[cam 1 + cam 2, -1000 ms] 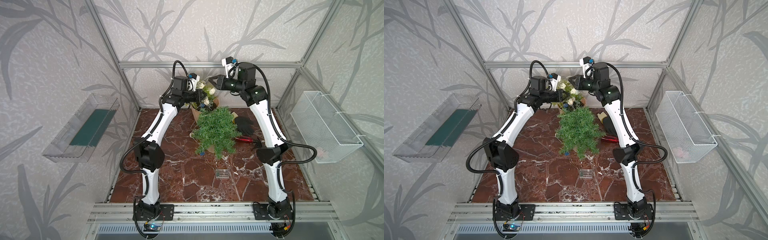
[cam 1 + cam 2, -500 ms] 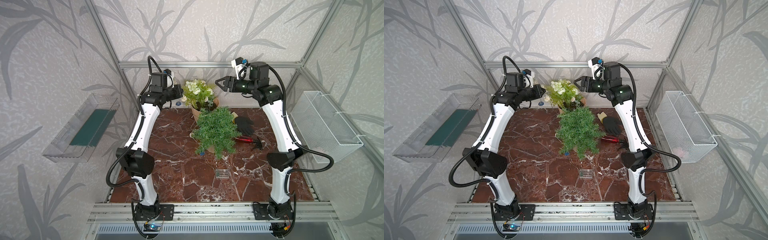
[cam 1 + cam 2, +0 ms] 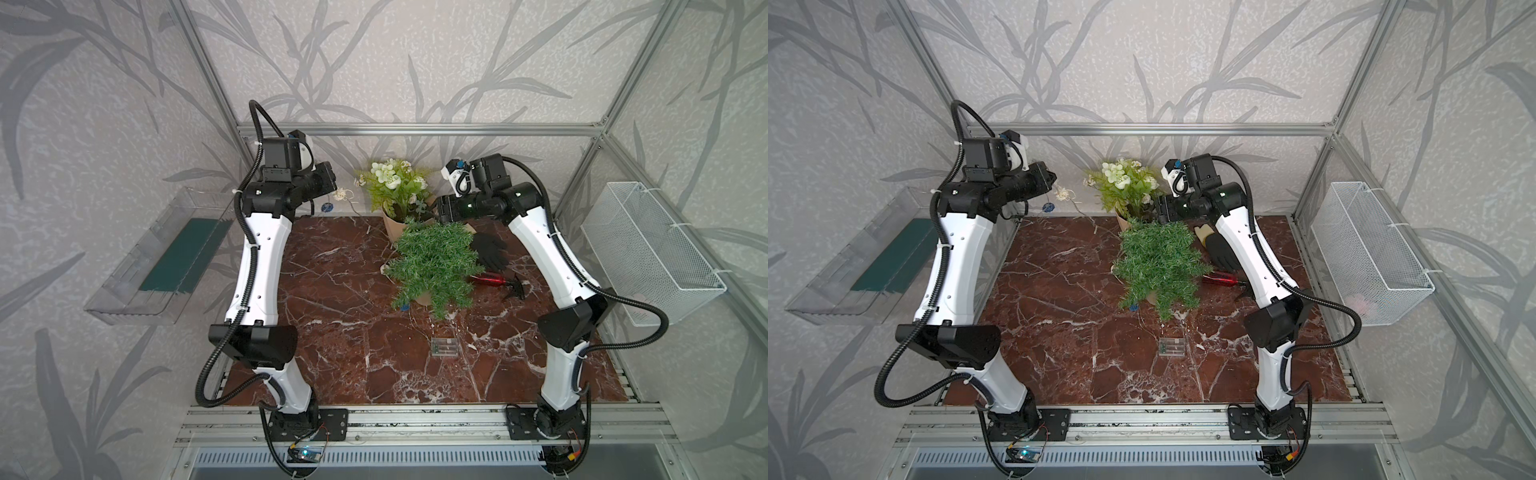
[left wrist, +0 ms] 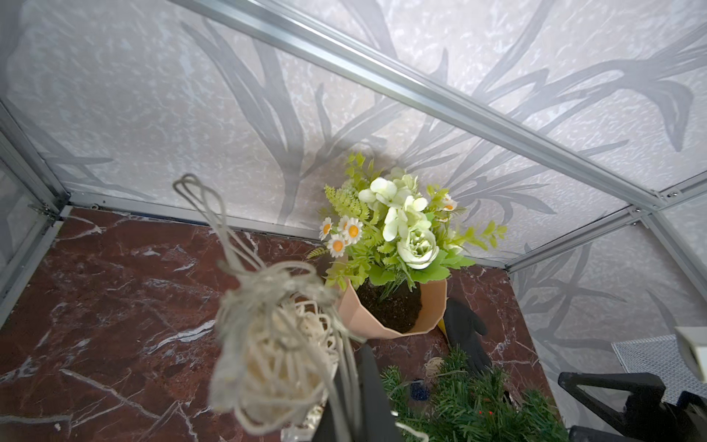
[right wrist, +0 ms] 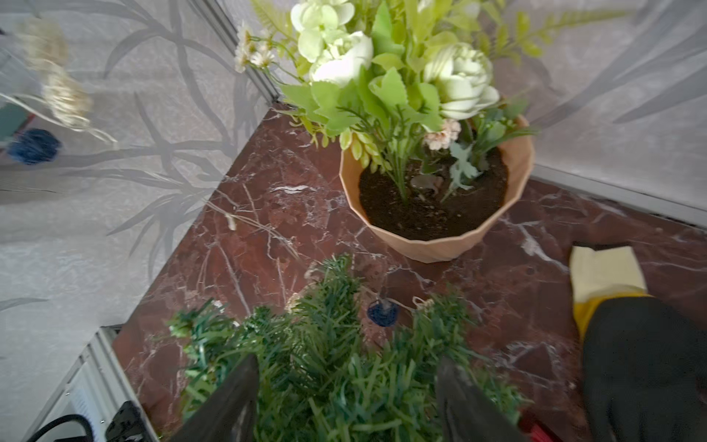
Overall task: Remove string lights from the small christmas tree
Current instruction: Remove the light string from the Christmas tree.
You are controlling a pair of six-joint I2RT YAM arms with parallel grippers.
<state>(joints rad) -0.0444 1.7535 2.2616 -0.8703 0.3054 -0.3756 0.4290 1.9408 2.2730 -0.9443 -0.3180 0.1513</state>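
Hanging high at the far left, the left claw is clamped shut on the lights. A cream ball and a blue one dangle beside it, and thin wire trails down toward the tree. The tree sits on the bench just in front of the flowerpot, with a blue ball among its top needles. The battery box lies nearer the robot. The right claw hovers over the treetop, jaws wide, holding nothing.

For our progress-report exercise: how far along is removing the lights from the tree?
Done: part of the lights is off, bunched in the shut left gripper, raised away from the tree. In hand: the open right gripper hovers at the treetop. Left: a blue ball and wire among the branches, battery box on the table.
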